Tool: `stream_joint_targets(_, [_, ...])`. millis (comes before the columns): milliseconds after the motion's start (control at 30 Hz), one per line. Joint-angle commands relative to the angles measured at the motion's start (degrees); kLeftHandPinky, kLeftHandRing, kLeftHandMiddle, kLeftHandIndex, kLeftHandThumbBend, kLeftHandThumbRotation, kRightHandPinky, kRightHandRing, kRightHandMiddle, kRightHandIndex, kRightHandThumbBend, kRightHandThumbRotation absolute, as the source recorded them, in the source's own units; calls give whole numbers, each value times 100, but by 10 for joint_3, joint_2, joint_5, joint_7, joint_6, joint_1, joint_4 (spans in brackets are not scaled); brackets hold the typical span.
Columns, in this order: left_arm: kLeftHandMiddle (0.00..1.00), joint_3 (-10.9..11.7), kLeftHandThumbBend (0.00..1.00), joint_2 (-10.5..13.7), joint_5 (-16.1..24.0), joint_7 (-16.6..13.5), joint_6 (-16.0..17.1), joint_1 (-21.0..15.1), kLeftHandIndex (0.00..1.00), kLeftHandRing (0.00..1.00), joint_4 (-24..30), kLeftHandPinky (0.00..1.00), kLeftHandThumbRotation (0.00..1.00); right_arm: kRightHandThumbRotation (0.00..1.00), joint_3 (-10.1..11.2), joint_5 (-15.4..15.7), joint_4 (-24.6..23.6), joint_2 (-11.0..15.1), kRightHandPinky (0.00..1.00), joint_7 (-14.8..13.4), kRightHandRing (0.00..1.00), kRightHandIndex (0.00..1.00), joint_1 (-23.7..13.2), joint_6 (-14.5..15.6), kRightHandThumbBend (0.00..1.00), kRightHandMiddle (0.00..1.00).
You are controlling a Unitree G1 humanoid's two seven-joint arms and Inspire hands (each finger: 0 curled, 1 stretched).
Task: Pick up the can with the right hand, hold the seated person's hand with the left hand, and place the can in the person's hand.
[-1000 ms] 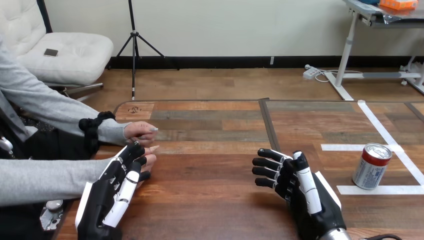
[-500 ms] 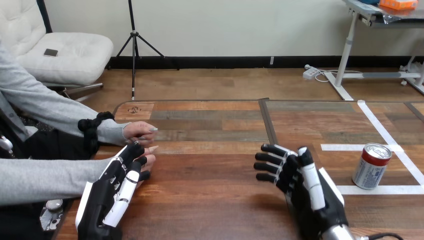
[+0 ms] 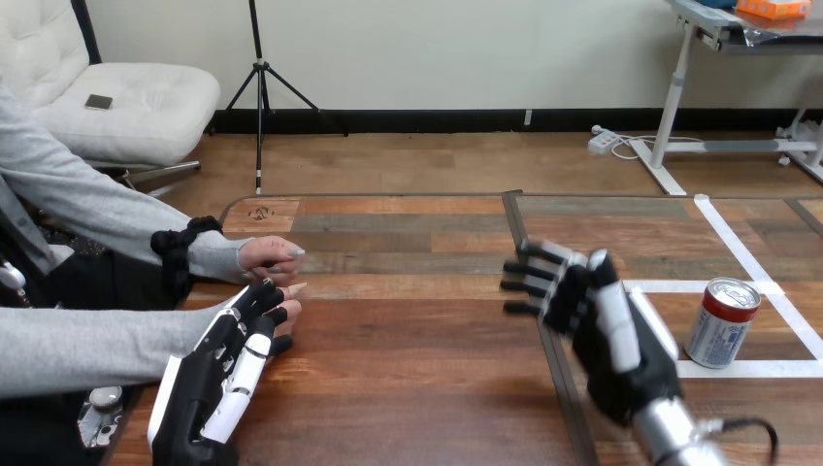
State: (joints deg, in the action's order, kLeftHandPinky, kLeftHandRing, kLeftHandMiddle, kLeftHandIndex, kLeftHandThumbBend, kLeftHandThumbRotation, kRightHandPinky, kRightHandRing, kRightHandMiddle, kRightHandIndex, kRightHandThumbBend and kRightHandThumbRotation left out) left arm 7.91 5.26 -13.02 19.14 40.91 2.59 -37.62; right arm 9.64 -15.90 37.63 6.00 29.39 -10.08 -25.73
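- Table (image 3: 408, 340): wooden planks, seen from the head view, with white tape lines (image 3: 679, 285) on its right part.
- Can (image 3: 721, 322): upright on the table inside the tape lines, untouched.
- My right hand (image 3: 607, 330): raised left of the can and apart from it, fingers spread, holding nothing.
- My left hand (image 3: 228, 374): fingers nearly straight, lying over the person's hand (image 3: 289, 313) near the table's left edge.

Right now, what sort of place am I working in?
Probably a robot test bench: white tape lines mark a box on the wooden table, a can stands inside it, and a person sits at the left.
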Motion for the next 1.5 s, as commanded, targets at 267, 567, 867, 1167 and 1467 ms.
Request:
stream_joint_targets(267, [86,1,26,-5,4,0,14,-43,84,86,4,78,61,93,37,-14,-19,52,64,-15,73,75,-116,-12,82,74])
stream_joint_targets(567, [86,0,27,-6,4,1,11,-39,85,86,9,78,61,94,53,-17,-23,69,64,-32,72,74,-138,-6,82,73])
stream_joint_targets(867, [86,1,27,-7,1,3,10,-36,85,86,14,79,61,94,67,-20,-16,89,64,-40,72,74,-155,-10,81,73])
stream_joint_targets(1167, [87,1,28,-9,1,0,7,-33,85,87,19,79,60,95,80,-20,-2,108,64,-55,72,73,-173,-12,83,73])
stream_joint_targets(1467, [86,1,28,-10,5,-7,12,-34,84,86,16,78,60,94,95,-23,25,126,62,-64,71,73,-189,-21,84,72])
